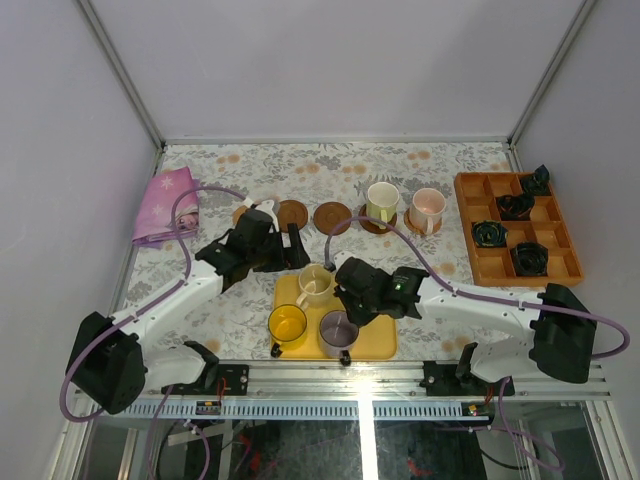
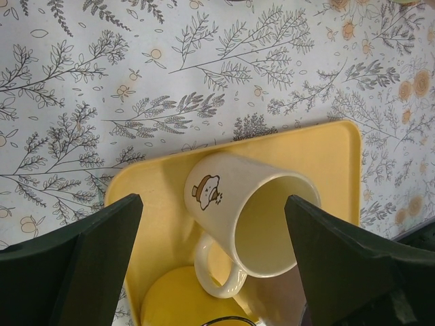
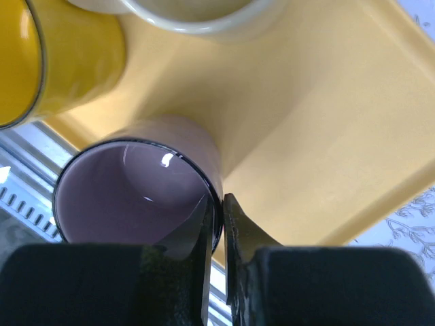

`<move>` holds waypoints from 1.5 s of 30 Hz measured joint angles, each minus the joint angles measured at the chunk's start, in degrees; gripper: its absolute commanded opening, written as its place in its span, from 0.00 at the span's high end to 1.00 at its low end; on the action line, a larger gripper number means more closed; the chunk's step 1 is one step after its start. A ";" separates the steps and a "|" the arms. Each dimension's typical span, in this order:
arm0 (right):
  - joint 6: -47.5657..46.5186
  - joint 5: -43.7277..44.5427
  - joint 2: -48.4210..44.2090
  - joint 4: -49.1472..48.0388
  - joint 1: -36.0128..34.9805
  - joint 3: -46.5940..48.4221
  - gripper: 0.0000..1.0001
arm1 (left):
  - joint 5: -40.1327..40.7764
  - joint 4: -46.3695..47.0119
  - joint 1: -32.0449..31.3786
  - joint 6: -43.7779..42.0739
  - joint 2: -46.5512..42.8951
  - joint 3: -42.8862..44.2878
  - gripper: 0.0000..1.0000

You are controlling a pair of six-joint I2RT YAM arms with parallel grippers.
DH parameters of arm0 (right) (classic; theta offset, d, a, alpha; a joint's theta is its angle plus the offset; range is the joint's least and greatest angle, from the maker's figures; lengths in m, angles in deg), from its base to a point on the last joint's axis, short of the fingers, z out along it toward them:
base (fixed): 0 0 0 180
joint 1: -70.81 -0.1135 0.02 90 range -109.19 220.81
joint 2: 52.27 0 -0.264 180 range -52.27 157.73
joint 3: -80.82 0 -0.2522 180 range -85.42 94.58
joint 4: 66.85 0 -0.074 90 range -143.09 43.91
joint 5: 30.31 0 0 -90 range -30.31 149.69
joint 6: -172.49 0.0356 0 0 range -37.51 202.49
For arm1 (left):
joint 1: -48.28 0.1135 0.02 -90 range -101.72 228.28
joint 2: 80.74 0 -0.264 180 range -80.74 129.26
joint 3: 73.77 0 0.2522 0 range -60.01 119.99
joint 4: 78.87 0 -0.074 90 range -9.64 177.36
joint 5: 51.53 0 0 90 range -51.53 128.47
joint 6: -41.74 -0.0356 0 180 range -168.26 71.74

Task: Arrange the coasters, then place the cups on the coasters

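Observation:
Three cups stand on the yellow tray (image 1: 375,335): a cream cup (image 1: 316,285), a yellow cup (image 1: 287,323) and a purple-grey cup (image 1: 338,328). My right gripper (image 3: 221,204) is shut on the purple-grey cup (image 3: 129,190), one finger inside its rim and one outside. My left gripper (image 2: 214,204) hangs open just behind and to the left of the cream cup (image 2: 238,204), apart from it. At the back, a pale green-white cup (image 1: 382,203) and a pink cup (image 1: 428,207) each stand on a coaster. Two bare coasters (image 1: 292,213) (image 1: 332,217) lie left of them. A third coaster (image 1: 243,213) is half hidden by my left arm.
An orange compartment box (image 1: 500,265) holding small black objects stands at the right. A pink cloth (image 1: 165,205) lies at the back left. The tray sits close to the table's near edge, between the two arm bases.

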 measured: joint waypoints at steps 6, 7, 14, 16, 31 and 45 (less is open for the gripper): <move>0.22 4.55 0.35 3.06 -0.22 1.03 0.95 | 0.22 0.13 0.00 0.00 0.94 0.00 0.14; 0.17 6.05 0.37 3.87 -0.28 1.31 0.96 | 0.22 0.24 0.00 0.00 1.09 0.00 0.14; 0.42 15.32 1.51 7.78 -0.26 2.99 1.00 | 0.26 0.61 0.00 0.00 1.73 0.00 0.14; 1.05 18.14 1.66 8.66 -0.26 3.52 1.00 | 0.24 0.81 0.00 0.00 1.73 0.00 0.14; 7.32 28.44 2.01 13.05 -0.24 5.33 0.29 | 0.39 0.90 0.00 0.13 1.73 0.00 0.14; 10.97 20.63 -7.63 11.04 -0.42 2.16 0.01 | 0.59 1.01 -0.04 -0.31 1.73 0.17 0.14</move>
